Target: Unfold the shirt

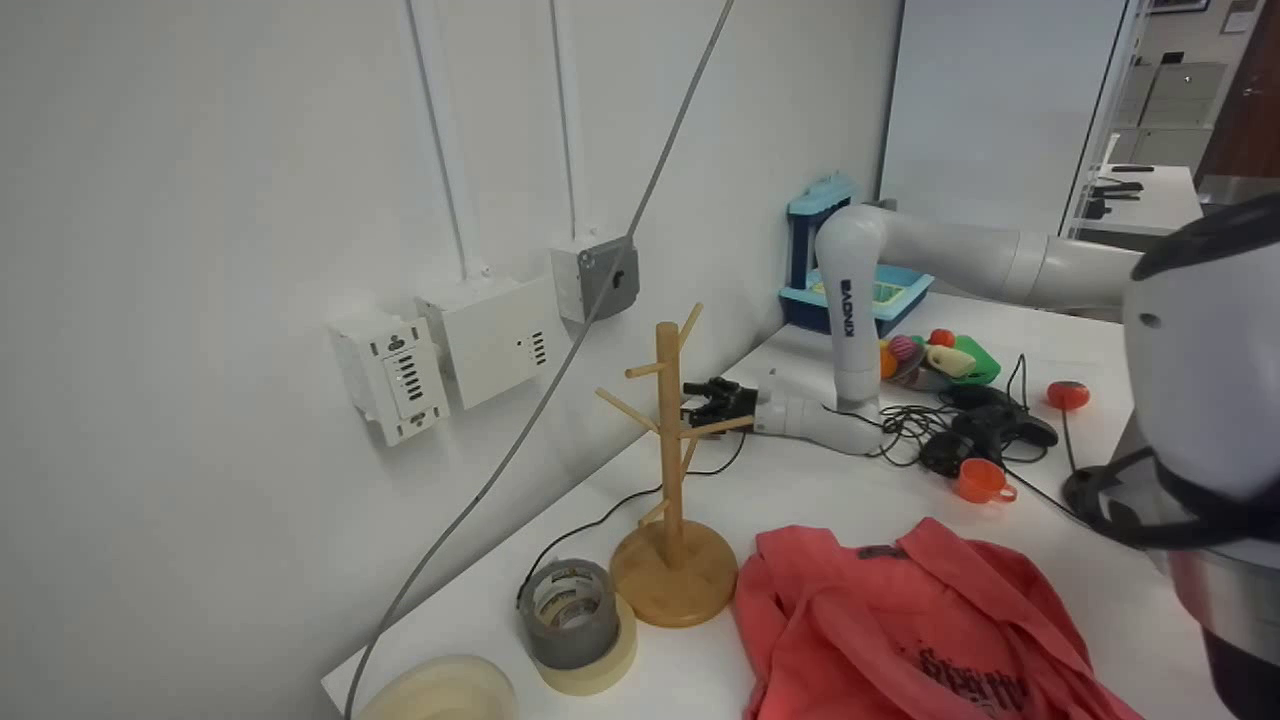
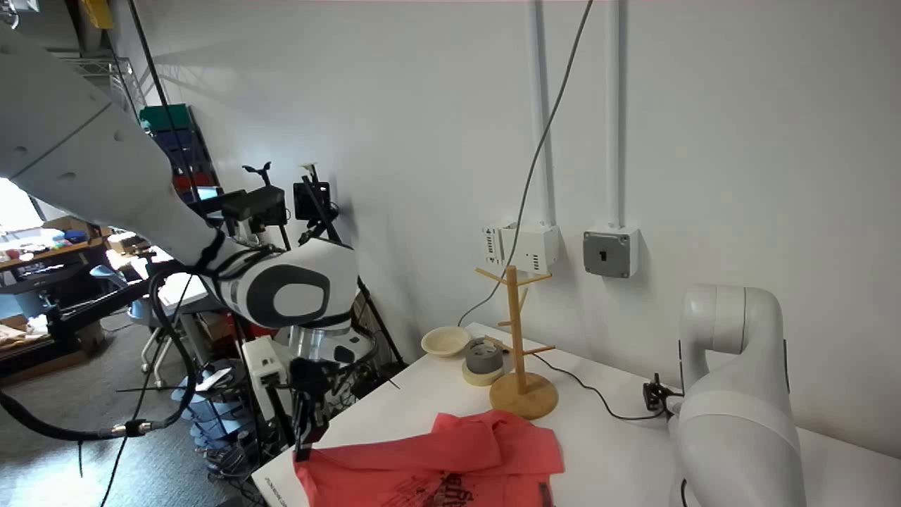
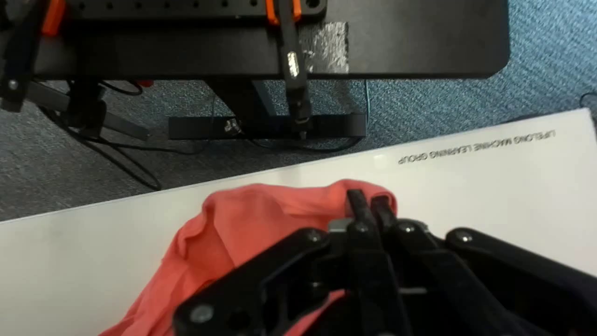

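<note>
If tugged too fast, likely to slip free: pinched tight in the gripper (image 3: pixel 370 201), apparently by only an edge of the shirt (image 2: pixel 433 459). Lying rumpled on the table (image 2: pixel 619 458), beside the wooden stand (image 2: pixel 517 346); could topple that if swung sideways, or slide, folds and all, if pulled low.

- Robotics lab
- Wrist view: white tabletop (image 3: pixel 503 196), lettering (image 3: pixel 475 147) reads LIFELONG MACHINE LEARNING GROUP
- In an exterior view: KINOVA-marked robot arm (image 1: pixel 930 256), plus another white robot arm (image 1: pixel 1200 370)
- Electrical boxes (image 1: pixel 490 345) on wall (image 1: pixel 200 200), black device (image 2: pixel 303 203) on stand (image 2: pixel 383 322)
</note>
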Controlling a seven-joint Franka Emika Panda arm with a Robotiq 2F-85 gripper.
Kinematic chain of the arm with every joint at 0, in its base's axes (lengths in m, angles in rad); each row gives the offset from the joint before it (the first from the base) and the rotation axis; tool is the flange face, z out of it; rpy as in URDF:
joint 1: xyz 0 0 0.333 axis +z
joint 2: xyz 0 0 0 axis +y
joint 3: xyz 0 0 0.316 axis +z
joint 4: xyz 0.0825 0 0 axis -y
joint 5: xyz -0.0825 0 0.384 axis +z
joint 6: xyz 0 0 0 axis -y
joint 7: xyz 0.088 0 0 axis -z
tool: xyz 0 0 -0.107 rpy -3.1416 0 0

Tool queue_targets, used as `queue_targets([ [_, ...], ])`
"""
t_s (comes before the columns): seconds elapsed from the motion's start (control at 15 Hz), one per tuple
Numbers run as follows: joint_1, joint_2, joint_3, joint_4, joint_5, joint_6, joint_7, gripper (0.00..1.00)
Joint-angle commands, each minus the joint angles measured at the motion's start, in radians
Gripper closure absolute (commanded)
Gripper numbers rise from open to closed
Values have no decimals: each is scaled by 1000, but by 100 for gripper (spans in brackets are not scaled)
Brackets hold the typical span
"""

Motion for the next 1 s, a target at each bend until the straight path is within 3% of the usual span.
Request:
queue_targets([
  [0.0, 27, -102, 38, -73, 120, -36, -132, 99],
  [0.27, 62, -135, 71, -119, 191, -68, -215, 99],
  [0.53, 79, -136, 86, -150, 189, -93, -239, 99],
  [0.6, 80, -132, 88, -153, 180, -100, -234, 71],
  [0.67, 81, -129, 89, -156, 176, -105, -232, 70],
  [0.93, 78, -122, 91, -157, 157, -137, -203, 40],
])
